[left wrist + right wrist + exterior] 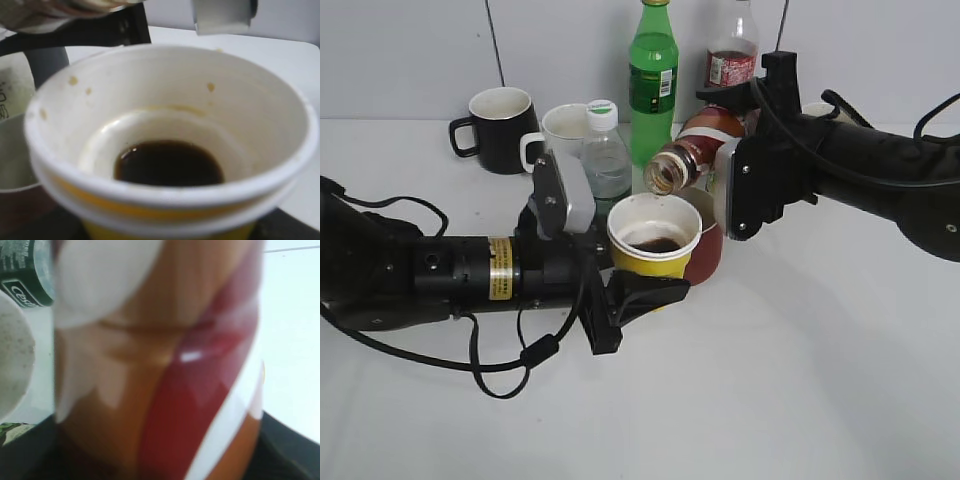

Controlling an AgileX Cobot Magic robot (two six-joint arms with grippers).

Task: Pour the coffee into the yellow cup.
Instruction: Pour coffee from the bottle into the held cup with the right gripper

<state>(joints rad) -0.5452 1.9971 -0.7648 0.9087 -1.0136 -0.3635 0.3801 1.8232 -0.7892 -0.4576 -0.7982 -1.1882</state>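
My left gripper (pixel 640 290) is shut on the yellow cup (pixel 654 245) and holds it above the table. The cup has a white rim and inside, with a small pool of dark coffee at its bottom (pixel 169 163). My right gripper (pixel 735 180) is shut on the coffee bottle (pixel 695 150), which lies tipped on its side with its open mouth facing left, just above and behind the cup's rim. No stream shows between mouth and cup. In the right wrist view the bottle's red-and-white label (pixel 200 390) fills the frame, blurred.
A dark red mug (pixel 705 250) stands right behind the cup. At the back stand a black mug (pixel 500 128), a white mug (pixel 560 132), a white-capped clear bottle (pixel 605 155), a green bottle (pixel 653 80) and a red-labelled cola bottle (pixel 732 55).
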